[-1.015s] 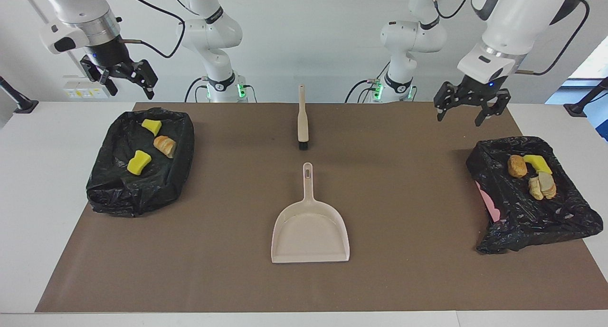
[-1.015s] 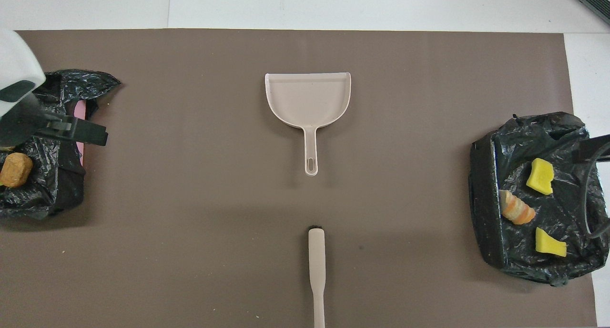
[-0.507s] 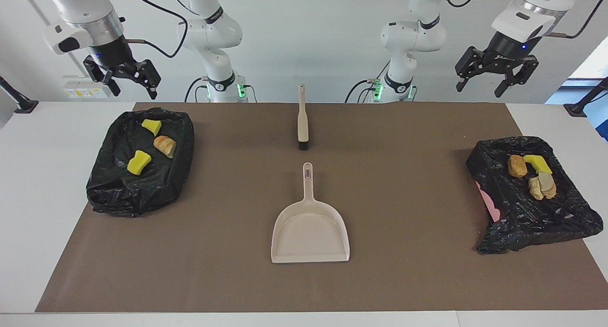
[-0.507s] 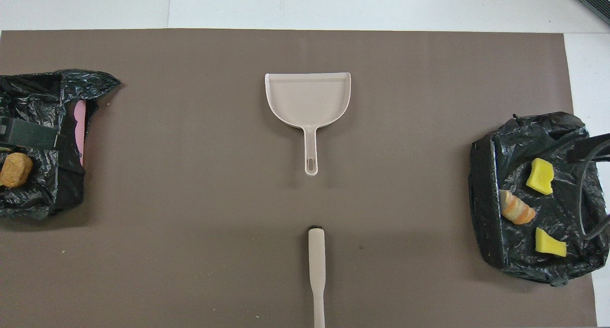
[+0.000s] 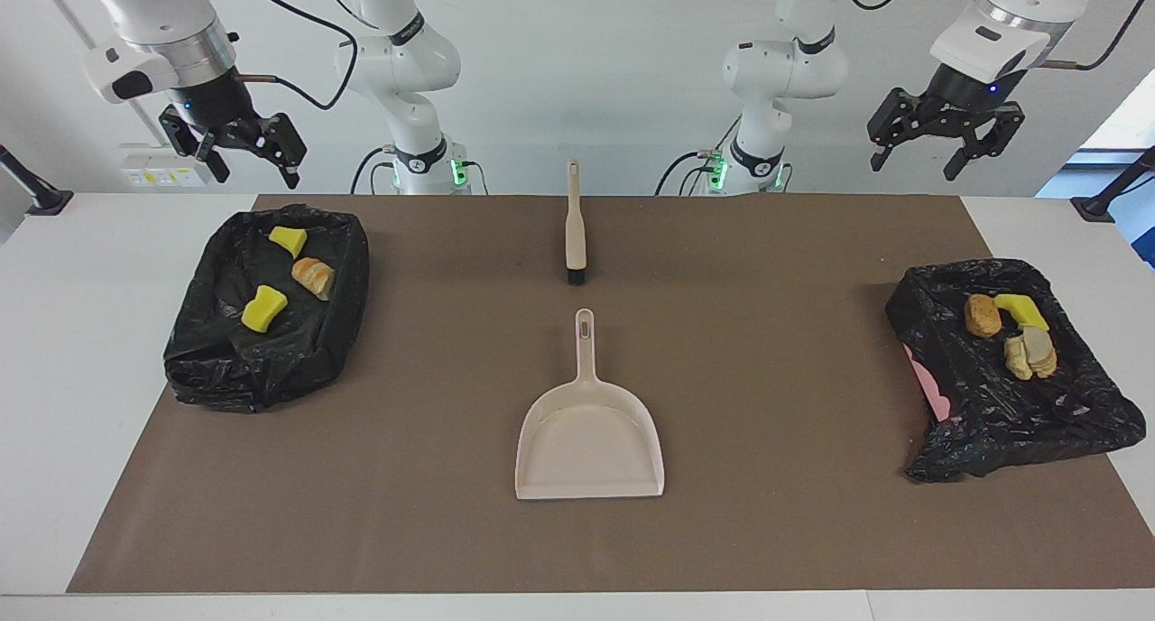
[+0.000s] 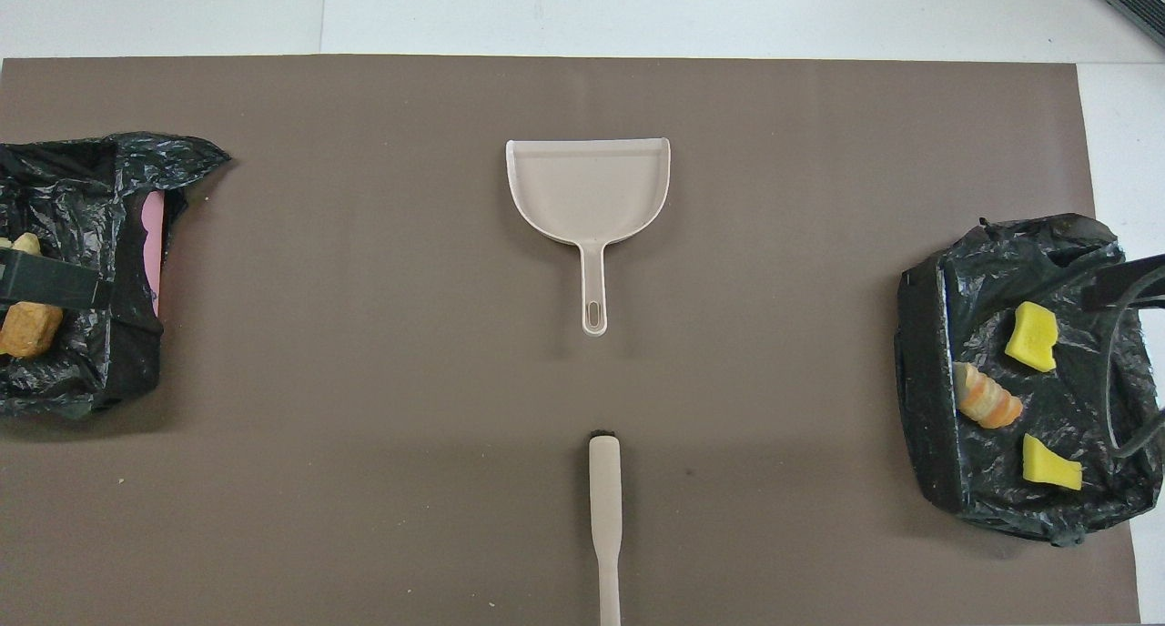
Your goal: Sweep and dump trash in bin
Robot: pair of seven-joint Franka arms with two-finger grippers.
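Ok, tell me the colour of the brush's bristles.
Black: the beige hand brush ends in a dark bristle tuft, clearest in the facing view.

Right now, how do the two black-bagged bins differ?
The bin at the right arm's end holds three chunks: two yellow, one bread-like. The bin at the left arm's end holds four: one yellow, the rest tan or brown, clustered together. The left-end bin shows pink at its side where the bag gapes; the right-end bin is fully wrapped. Both are lined with crumpled black bags and sit at the mat's ends.

brush [image 5: 575,233] nearer robots than dustpan [image 5: 589,445]; trash [image 5: 289,278] in bins [image 5: 226,368]
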